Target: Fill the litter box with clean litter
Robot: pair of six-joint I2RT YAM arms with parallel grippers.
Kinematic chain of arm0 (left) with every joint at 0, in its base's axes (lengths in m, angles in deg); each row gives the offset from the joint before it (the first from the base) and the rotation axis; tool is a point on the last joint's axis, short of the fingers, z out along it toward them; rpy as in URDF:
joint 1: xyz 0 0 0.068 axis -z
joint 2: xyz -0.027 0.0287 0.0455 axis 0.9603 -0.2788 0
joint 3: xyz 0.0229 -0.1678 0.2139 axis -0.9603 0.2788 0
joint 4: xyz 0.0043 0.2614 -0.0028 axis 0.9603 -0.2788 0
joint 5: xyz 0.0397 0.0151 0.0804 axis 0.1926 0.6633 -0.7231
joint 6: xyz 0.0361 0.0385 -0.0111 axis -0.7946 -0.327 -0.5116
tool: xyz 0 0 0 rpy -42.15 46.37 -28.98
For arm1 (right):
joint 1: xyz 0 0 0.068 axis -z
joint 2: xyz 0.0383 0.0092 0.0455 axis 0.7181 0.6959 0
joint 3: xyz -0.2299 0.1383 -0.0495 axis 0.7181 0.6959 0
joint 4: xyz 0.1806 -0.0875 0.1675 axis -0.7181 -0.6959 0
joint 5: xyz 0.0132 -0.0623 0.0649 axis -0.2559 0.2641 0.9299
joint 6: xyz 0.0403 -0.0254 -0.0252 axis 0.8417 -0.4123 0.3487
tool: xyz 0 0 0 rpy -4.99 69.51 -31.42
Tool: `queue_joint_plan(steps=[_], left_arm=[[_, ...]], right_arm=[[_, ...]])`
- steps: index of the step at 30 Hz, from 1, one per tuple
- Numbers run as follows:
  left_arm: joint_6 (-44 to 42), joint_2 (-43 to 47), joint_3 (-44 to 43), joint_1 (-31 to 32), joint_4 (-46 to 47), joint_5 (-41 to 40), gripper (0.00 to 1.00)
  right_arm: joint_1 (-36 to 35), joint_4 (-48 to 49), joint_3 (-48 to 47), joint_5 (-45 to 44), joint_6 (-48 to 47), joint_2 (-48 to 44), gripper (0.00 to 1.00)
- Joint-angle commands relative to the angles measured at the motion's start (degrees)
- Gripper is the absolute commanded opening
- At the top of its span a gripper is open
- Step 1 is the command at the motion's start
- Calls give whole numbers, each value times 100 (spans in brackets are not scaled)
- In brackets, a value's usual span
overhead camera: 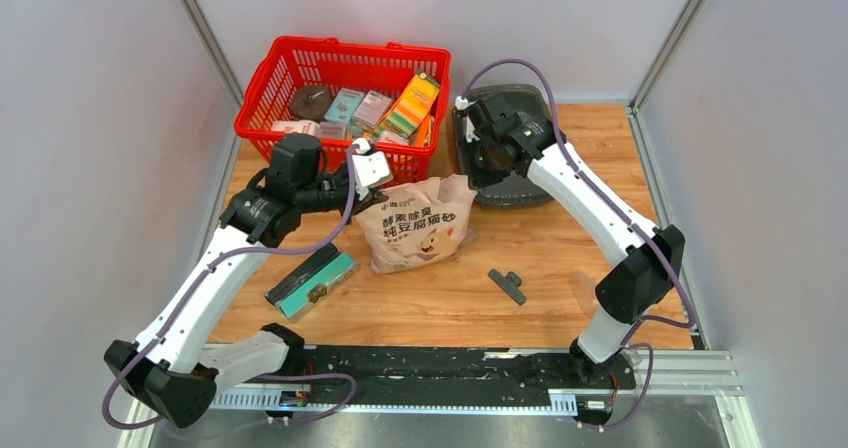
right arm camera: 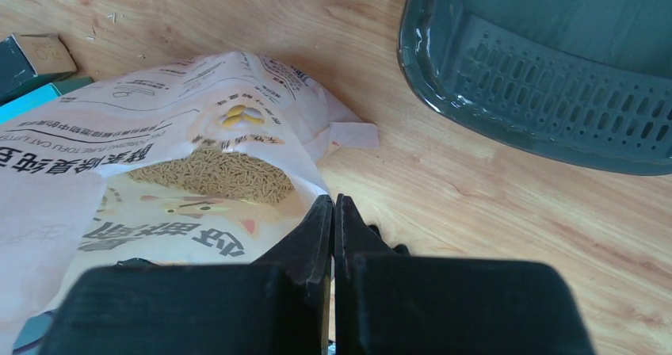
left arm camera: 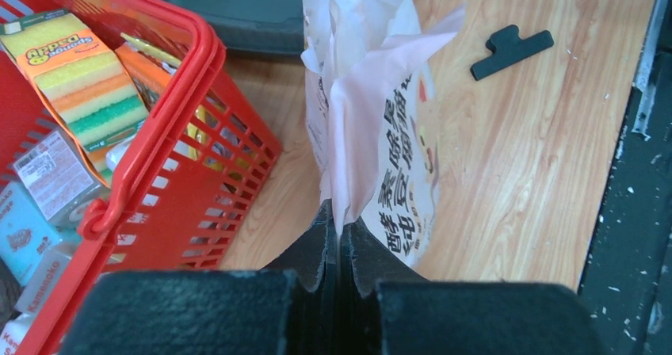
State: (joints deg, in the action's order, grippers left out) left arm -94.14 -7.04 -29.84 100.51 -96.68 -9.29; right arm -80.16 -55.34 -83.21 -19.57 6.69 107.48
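Your left gripper (left arm camera: 339, 227) was clamped on the top edge of the pinkish-beige paper litter bag (left arm camera: 396, 157), printed 纯豆腐猫砂 in dark characters. Your right gripper (right arm camera: 334, 210) had its jaws pressed together at the bag's other corner; I could not tell whether paper was between them. Tan pellets (right arm camera: 214, 177) showed at the bag's mouth. The dark grey plastic litter box (right arm camera: 555, 93) lay just beyond, beside the red mesh basket (left arm camera: 182, 133).
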Motion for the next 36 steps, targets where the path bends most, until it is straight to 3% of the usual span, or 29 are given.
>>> queue_joint_plan(steps=[1, 3, 5, 8, 11, 14, 18, 21, 24, 25, 28, 31, 36], left_arm=[[19, 149, -163, -24, 1608, 346, 0], [36, 140, -128, -24, 1801, 144, 0], [-25, 123, -128, -24, 1872, 21, 0], [-192, 9, -286, -24, 1881, 64, 0], [-262, -176, -549, -33, 1873, 152, 0], [-385, -352, -804, -33, 1794, 170, 0], [-841, -422, -858, -42, 1592, 170, 0], [-747, -344, -673, -51, 1600, 161, 0], [-431, -177, -506, -51, 1618, 126, 23], [-334, -115, -445, -51, 1609, 109, 38], [53, 113, -392, -51, 1600, 126, 55], [554, 280, -365, -51, 1618, 117, 65], [1020, 561, -120, -51, 1556, 257, 69]], right_arm=[[34, 564, -124, -18, -30, -79, 4], [42, 634, -159, 264, -135, -132, 21], [51, 660, -168, 212, -214, -255, 16], [60, 652, -186, -129, -416, -474, 20], [121, 661, -142, -254, -627, -694, 53], [367, 643, -37, -246, -925, -948, 68], [1191, 494, 550, 491, -1505, -1387, 100], [1500, 125, 1516, 853, -2608, -2000, 100], [1685, -340, 2615, 705, -3629, -2644, 100], [1764, -394, 2931, 530, -3755, -3098, 100], [2230, -745, 3767, 335, -4185, -3820, 99], [2520, -1079, 4409, 115, -4283, -4122, 98], [2950, -1238, 5393, -728, -4529, -4298, 97]])
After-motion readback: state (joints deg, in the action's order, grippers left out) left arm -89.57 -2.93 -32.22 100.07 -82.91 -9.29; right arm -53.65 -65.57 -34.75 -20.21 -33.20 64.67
